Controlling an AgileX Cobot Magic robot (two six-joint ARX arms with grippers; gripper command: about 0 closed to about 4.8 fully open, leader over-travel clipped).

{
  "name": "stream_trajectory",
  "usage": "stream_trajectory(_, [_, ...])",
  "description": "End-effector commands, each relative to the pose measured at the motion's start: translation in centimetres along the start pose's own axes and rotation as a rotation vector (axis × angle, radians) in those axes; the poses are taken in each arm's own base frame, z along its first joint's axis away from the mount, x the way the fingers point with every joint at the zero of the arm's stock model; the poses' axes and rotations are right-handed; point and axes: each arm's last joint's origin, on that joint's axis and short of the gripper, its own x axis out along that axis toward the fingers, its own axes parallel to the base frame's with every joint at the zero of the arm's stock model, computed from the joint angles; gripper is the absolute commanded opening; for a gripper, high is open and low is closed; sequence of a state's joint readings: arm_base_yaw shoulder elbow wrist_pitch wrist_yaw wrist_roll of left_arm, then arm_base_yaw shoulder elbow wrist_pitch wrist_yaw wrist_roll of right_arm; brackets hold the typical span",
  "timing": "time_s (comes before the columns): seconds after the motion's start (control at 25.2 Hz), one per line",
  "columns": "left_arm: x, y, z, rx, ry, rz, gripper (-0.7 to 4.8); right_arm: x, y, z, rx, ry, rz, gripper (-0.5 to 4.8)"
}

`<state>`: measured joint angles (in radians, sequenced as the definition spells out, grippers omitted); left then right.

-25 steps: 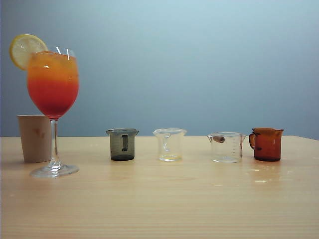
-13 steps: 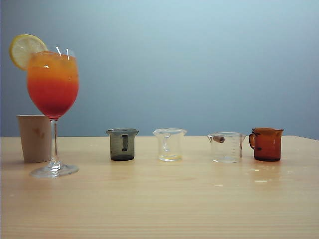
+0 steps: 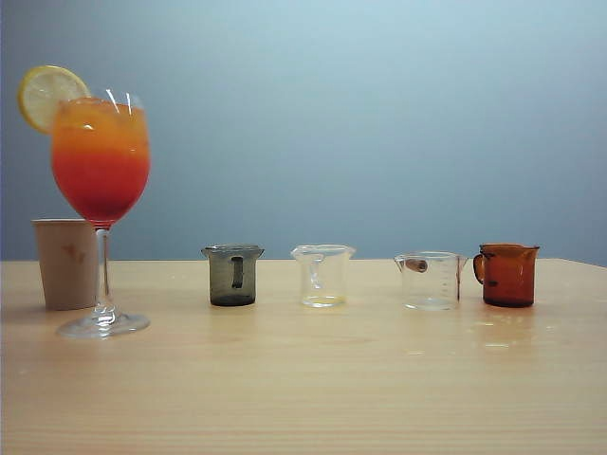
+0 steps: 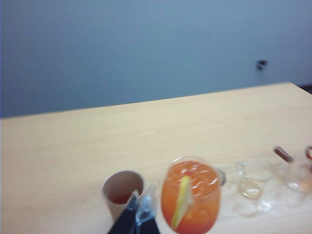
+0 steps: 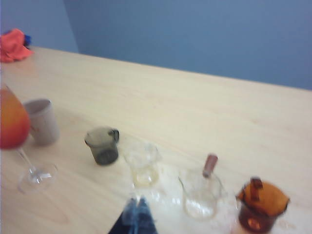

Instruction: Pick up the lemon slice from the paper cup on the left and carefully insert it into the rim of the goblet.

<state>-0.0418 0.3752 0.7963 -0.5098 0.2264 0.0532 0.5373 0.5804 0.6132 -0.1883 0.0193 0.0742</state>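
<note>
The goblet (image 3: 101, 161), full of an orange-to-red drink, stands at the table's left. The lemon slice (image 3: 45, 95) sits wedged upright on its rim; from above it shows as a pale strip (image 4: 183, 202) across the glass (image 4: 195, 214). The tan paper cup (image 3: 64, 263) stands just behind and left of the stem. Neither gripper appears in the exterior view. My left gripper (image 4: 140, 197) hovers above and short of the cup (image 4: 119, 187) and goblet, fingers nearly together. My right gripper (image 5: 136, 201) is shut and empty, high over the table in front of the beakers.
A row of small beakers runs to the right of the goblet: a dark grey beaker (image 3: 232, 275), a clear beaker (image 3: 322, 276), a clear beaker with a brown stub (image 3: 432, 280) and an amber beaker (image 3: 507, 275). An orange cloth (image 5: 13, 45) lies at a far corner.
</note>
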Motion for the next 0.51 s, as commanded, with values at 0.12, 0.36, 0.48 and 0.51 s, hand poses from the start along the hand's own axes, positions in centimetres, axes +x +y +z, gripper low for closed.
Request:
stream_trajectory(0.12, [-0.6, 0.0, -2.0, -0.056, -0.121, 0.087, -0.05, -0.1, -0.2, -1.8, 0.046, -0.065, -0.014, -0.04])
stream_trajectory(0.36, [0.2, 0.2, -5.5, -0.101, -0.131, 0.144, -0.05, 0.4, -1.2, -5.0, 0.090, -0.092, -0.078, -0.04])
stream_trajectory(0.48, [1.2, 0.3, -7.8, -0.103, -0.124, 0.145, -0.05, 0.8, -1.9, -7.1, 0.125, -0.040, -0.120, -0.04])
stream_trajectory(0.51, [1.3, 0.3, -8.2, -0.103, -0.121, 0.144, -0.05, 0.9, -2.0, -7.4, 0.126, -0.031, -0.126, -0.04])
